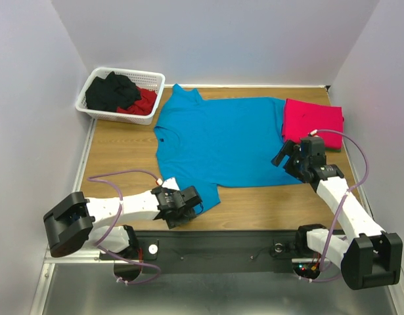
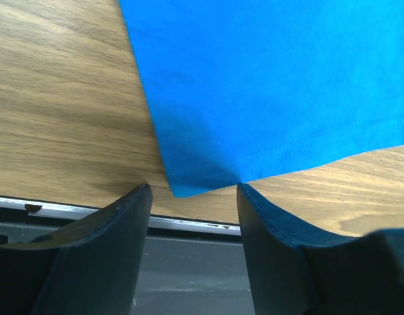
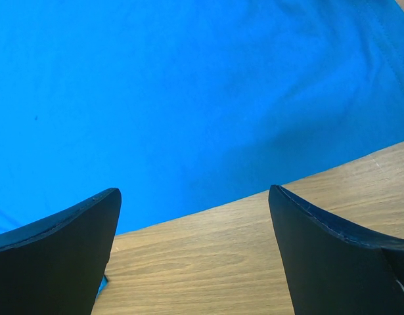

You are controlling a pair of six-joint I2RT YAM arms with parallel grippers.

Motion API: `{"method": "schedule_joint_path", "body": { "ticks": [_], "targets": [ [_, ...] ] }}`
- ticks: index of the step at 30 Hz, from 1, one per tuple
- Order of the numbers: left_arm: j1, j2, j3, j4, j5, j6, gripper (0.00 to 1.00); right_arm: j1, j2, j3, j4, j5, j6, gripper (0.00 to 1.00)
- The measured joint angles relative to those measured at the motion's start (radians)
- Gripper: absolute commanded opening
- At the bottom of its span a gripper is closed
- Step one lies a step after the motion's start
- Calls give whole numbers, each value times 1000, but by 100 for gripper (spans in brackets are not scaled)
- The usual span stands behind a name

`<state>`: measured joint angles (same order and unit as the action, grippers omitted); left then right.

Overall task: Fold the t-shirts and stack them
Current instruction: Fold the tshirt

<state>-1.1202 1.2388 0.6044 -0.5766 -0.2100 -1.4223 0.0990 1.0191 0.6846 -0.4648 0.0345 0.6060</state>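
Note:
The turquoise-blue t-shirt point(image 1: 221, 141) lies spread flat on the wooden table point(image 1: 119, 157). The pinkish-red t-shirt point(image 1: 313, 118) lies folded at the back right, touching the blue shirt's right edge. My left gripper point(image 1: 196, 200) is open at the blue shirt's near-left corner. In the left wrist view that corner point(image 2: 188, 184) sits just ahead of the gap of the open gripper point(image 2: 194, 191). My right gripper point(image 1: 284, 157) is open and empty at the shirt's near-right edge. In the right wrist view the gripper point(image 3: 195, 193) hovers over the edge of the blue cloth point(image 3: 188, 92).
A white lattice basket point(image 1: 116, 117) at the back left holds black and red clothes. The table's metal front edge point(image 2: 188, 223) runs just behind the left fingertips. Grey walls close in the left, back and right sides.

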Motion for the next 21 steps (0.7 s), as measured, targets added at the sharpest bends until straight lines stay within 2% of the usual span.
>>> {"method": "schedule_joint_path", "body": {
  "ticks": [7,10,11,13,14,16,21],
  "targets": [
    [40,23,-2,29,16,16,56,0,0,-2,0,0,0,100],
    [61,53,9,39,23,36,45,0,0,-2,0,0,0,100],
    [68,66,17,38,23,41,37,0,0,-2,0,0,-1,100],
    [75,87,33,39,19,50,28,0,-3,-2,0,0,-3,100],
    [76,93,43,34,18,54,13,0,-5,-2,-1,0,-4,100],
    [78,102,52,40,15,62,0,0,-6,-2,-1,5,-4,100],
    [79,87,45,46,18,60,0,0,-7,-2,-31,68,30,100]
  ]
}}
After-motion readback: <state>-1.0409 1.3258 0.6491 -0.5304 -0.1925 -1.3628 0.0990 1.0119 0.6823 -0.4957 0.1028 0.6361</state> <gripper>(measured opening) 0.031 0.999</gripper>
